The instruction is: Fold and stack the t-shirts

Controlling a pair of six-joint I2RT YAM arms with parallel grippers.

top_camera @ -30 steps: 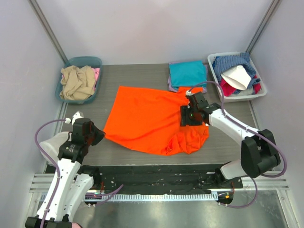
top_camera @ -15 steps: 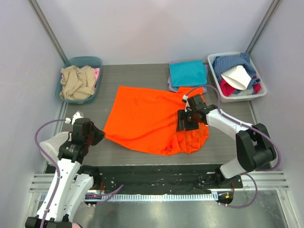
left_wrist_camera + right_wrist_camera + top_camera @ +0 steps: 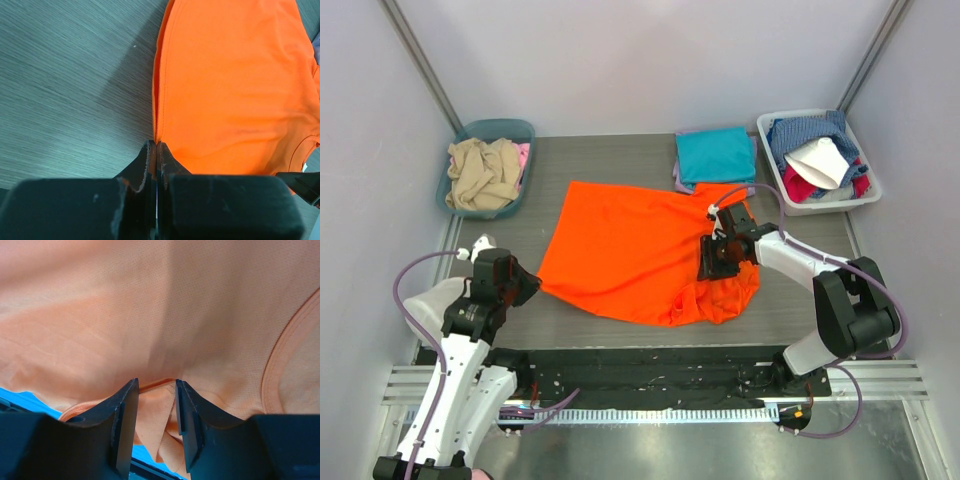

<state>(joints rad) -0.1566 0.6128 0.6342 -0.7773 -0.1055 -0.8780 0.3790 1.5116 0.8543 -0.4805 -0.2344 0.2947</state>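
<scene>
Left gripper (image 3: 527, 284), near, at 8 o'clock on the table (image 3: 620, 150): jaws fully closed. Tips sit right on the hem corner of the orange shirt (image 3: 620, 250). In the left wrist view the hem seam runs straight down to the closed tips (image 3: 156, 150); can't tell if any cloth is pinched.

Orange shirt lies mid-table, mostly flat and spread. Its 4 o'clock part is bunched and wrinkled, with a collar seam showing there.

Right gripper (image 3: 710, 270) is down on that bunched part, pointing toward 7 o'clock. In the right wrist view the jaws are part open, with a narrow gap (image 3: 156, 385). A ridge of orange cloth with a seam sits between the pads (image 3: 127, 405). The cloth isn't visibly clamped.

Farther back, at 1 o'clock from the orange shirt: teal shirt (image 3: 715, 152), folded flat. It lies on top of the lavender shirt (image 3: 678, 181), which shows only as an edge. The stack just touches the orange shirt's far corner.

Far corners:
- 11 o'clock: teal bin (image 3: 492, 127) holding a beige cloth (image 3: 480, 172) with a bit of pink.
- 2 o'clock: white bin (image 3: 772, 128) with mixed clothes (image 3: 820, 150) in blue, white and red.
</scene>
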